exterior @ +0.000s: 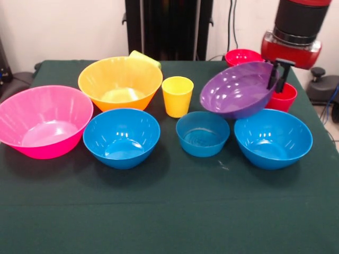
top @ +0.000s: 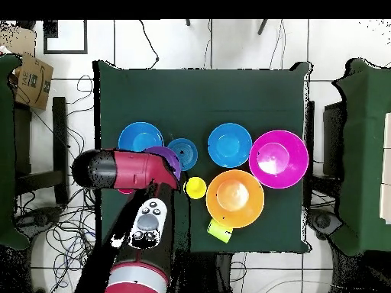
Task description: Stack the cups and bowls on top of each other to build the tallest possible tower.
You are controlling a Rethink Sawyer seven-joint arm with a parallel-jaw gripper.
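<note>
The pink bowl (exterior: 44, 122) sits at the front view's left edge, the orange bowl (exterior: 120, 81) up and right of it with the lime green cup (exterior: 145, 57) behind. Along the middle row stand two blue bowls (exterior: 121, 137) (exterior: 273, 137) with the small blue bowl (exterior: 202, 133) between. My gripper (exterior: 279, 75) pinches the rim of the purple bowl (exterior: 238, 89), tilted and lifted at right. The yellow cup (exterior: 177, 96) stands centre; red cup (exterior: 283, 98) and small red bowl (exterior: 242, 56) at upper right.
</note>
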